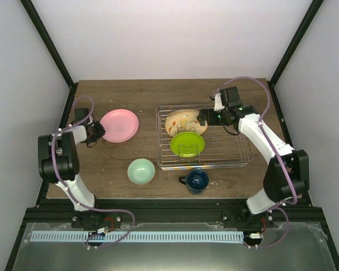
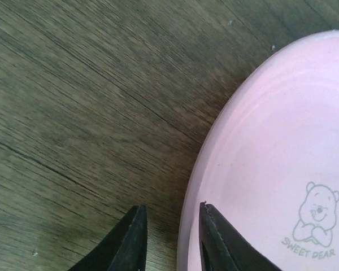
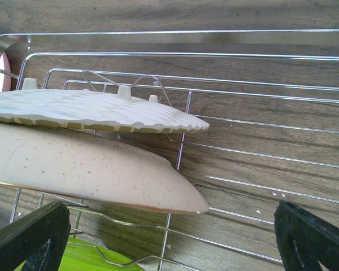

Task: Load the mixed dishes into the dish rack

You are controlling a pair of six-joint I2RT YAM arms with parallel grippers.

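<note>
The left tool (image 2: 170, 208) is closing, with one jaw over the rim of the pink plate (image 2: 271, 135) and one outside it. The plate lies flat on the desk (image 2: 73, 113), spreading to the tool's right.

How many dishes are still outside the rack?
3: pink plate on the left, by the left gripper; mint bowl nearer the arms; mug just in front of the rack. None looks hidden.
</note>
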